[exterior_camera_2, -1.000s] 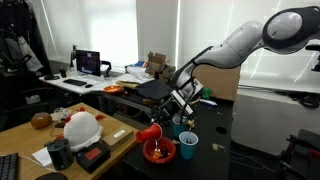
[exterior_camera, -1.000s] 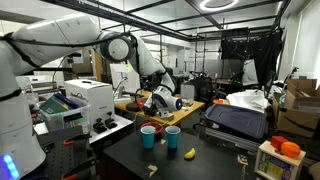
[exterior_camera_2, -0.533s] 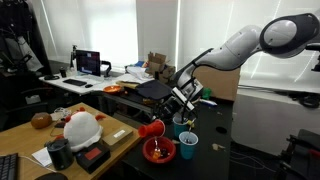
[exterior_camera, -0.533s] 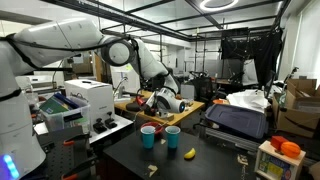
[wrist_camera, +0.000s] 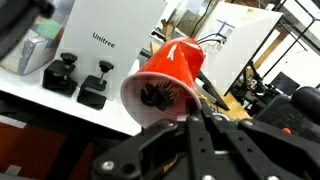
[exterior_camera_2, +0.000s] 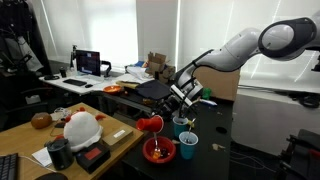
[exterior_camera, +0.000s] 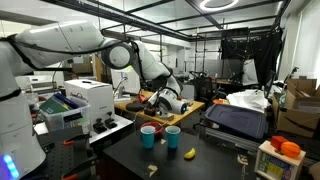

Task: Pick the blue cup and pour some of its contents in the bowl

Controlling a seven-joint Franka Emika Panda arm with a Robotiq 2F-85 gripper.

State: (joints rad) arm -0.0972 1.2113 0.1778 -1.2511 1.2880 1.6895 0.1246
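Note:
My gripper [exterior_camera_2: 170, 108] is shut on a red cup [exterior_camera_2: 150, 124], not a blue one. It holds the cup tipped on its side, just above a red bowl [exterior_camera_2: 159, 151] with stuff in it. In the wrist view the red cup [wrist_camera: 165, 80] fills the middle, mouth toward the camera, with dark bits inside; the jaws [wrist_camera: 195, 125] grip its lower side. A blue cup [exterior_camera_2: 188, 146] stands right of the bowl, and a second bluish cup [exterior_camera_2: 181, 126] stands behind it. In an exterior view two blue cups [exterior_camera: 148, 136] [exterior_camera: 172, 137] stand below the gripper [exterior_camera: 160, 100].
The dark table [exterior_camera: 200, 160] also carries a yellow banana [exterior_camera: 190, 153]. A white box marked Unitree [wrist_camera: 105, 30] stands nearby, with black clamps [wrist_camera: 80, 85] in front. A white helmet [exterior_camera_2: 80, 128] and a dark mug [exterior_camera_2: 60, 152] sit on a wooden desk.
The gripper with the red cup has risen slightly above the bowl and stays tipped. Nothing else has moved.

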